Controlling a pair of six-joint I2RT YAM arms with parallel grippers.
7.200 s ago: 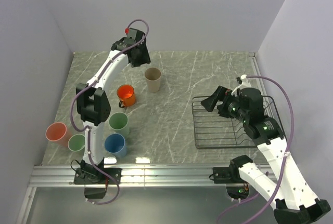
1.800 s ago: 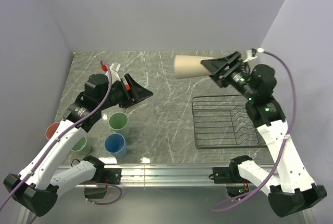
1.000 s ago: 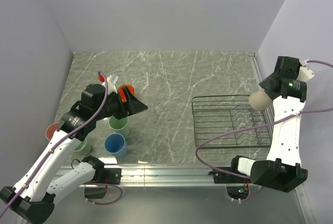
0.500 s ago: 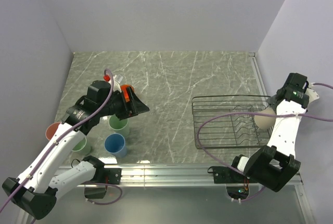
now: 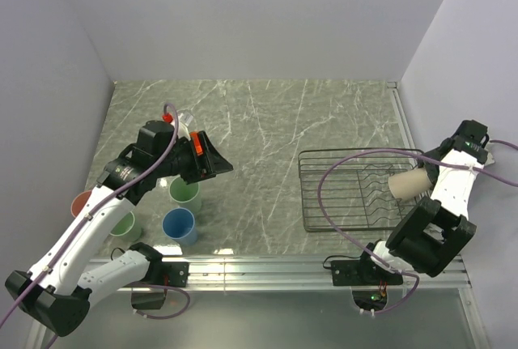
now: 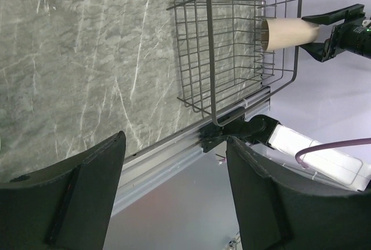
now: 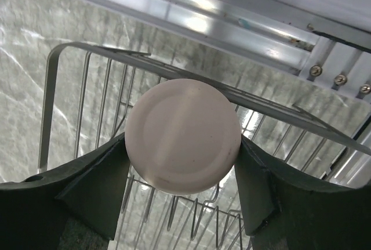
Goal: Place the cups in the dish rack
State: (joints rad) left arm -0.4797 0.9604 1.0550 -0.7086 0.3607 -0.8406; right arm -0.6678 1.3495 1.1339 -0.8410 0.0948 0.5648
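My right gripper (image 5: 422, 177) is shut on the beige cup (image 5: 402, 185). It holds the cup on its side, mouth to the left, over the right end of the dark wire dish rack (image 5: 306, 195). In the right wrist view the cup's base (image 7: 182, 135) sits between my fingers above the rack wires (image 7: 52, 87). My left gripper (image 5: 212, 159) is open and empty in the air over the orange mug (image 5: 197, 146), which is mostly hidden. A pale green cup (image 5: 185, 193), a blue cup (image 5: 179, 223), a second pale green cup (image 5: 121, 223) and a salmon-pink cup (image 5: 85, 203) stand at the left.
An aluminium rail (image 5: 243, 266) runs along the near table edge. The right wall stands close behind the rack. The left wrist view shows the rack (image 6: 208, 58), the beige cup (image 6: 287, 32) and the marble tabletop (image 6: 87, 58).
My right gripper has taken hold of the beige cup and carried it over the rack on its side. My left gripper has risen and opened wider.
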